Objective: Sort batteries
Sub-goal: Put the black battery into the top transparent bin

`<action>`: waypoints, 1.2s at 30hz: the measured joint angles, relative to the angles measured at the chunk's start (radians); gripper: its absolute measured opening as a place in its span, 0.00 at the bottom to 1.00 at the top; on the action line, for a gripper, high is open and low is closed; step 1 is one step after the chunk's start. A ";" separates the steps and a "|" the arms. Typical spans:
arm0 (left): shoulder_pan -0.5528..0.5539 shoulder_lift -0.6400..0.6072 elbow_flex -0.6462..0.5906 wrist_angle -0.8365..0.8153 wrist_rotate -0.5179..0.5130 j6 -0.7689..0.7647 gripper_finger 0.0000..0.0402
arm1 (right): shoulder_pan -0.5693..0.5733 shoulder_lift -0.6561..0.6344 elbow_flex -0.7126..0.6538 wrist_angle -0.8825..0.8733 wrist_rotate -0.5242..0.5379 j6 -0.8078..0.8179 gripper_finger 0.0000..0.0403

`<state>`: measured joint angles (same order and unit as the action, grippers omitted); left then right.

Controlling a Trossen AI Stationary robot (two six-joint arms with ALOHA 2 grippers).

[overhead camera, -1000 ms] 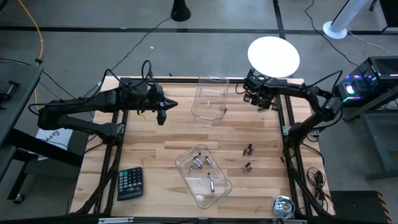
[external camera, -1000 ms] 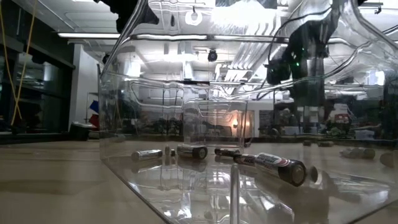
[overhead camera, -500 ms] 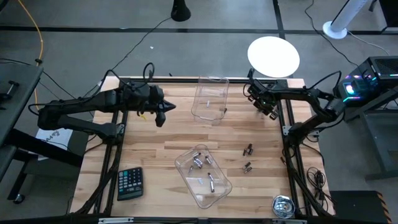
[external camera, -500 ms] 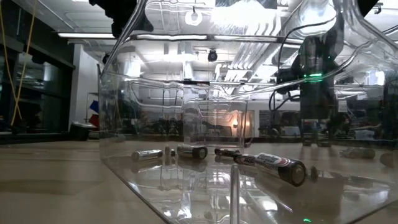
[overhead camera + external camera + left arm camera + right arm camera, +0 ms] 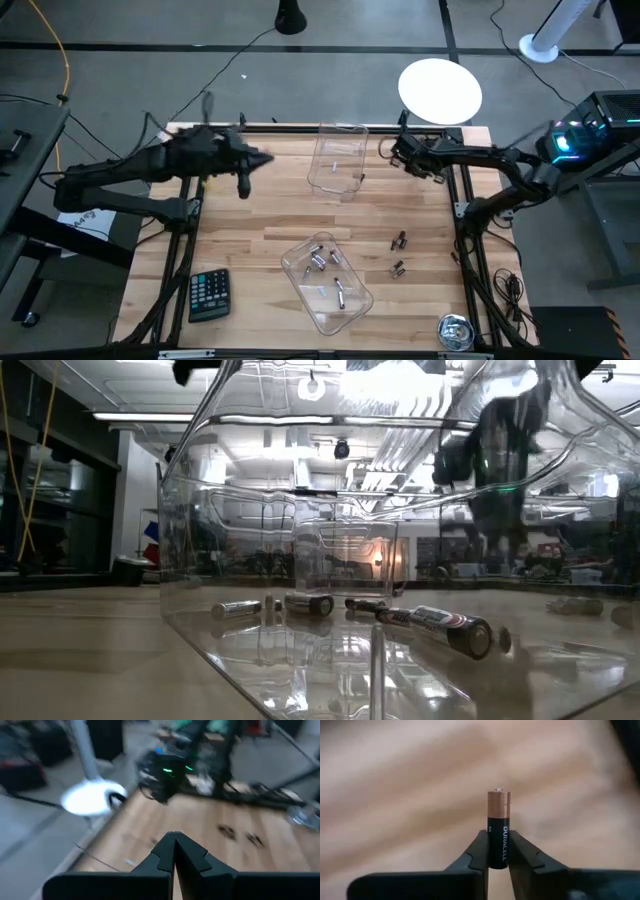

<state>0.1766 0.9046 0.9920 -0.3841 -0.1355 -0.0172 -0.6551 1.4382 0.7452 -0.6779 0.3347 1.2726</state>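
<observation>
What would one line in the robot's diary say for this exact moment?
right tool: shut on battery, far right of table | left tool: shut, empty, far left | near tray: holds batteries | loose batteries: on table

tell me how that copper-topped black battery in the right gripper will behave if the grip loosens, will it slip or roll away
The copper-topped black battery looks smooth and glossy, and the right gripper pinches only its lower half, so it could probably slip out endwise. Being a rigid round cylinder, it would likely roll on the flat wooden table once dropped. It seems sturdy, not fragile.
</observation>
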 joint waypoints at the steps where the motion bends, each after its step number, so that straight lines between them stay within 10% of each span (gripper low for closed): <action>1: 0.002 -0.015 0.000 0.008 -0.032 0.011 0.00 | 0.018 -0.020 0.019 0.018 0.017 -0.016 0.09; 11: 0.040 -0.057 0.000 0.014 -0.140 -0.034 0.00 | 0.254 -0.052 0.163 0.471 0.010 -0.240 0.06; 18: 0.039 0.000 0.000 0.013 -0.136 -0.097 0.00 | 0.350 0.060 0.234 0.542 -0.022 -0.255 0.24; 26: 0.036 0.027 0.000 -0.018 -0.076 -0.130 0.00 | 0.344 0.056 0.325 0.349 -0.044 -0.309 0.42; 36: 0.037 0.037 0.000 -0.206 -0.103 -0.180 0.00 | 0.301 0.040 0.313 -0.154 0.046 -0.176 0.34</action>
<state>0.2134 0.9416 0.9924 -0.5901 -0.2387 -0.1974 -0.3539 1.4787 1.0578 -0.8315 0.3810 1.0964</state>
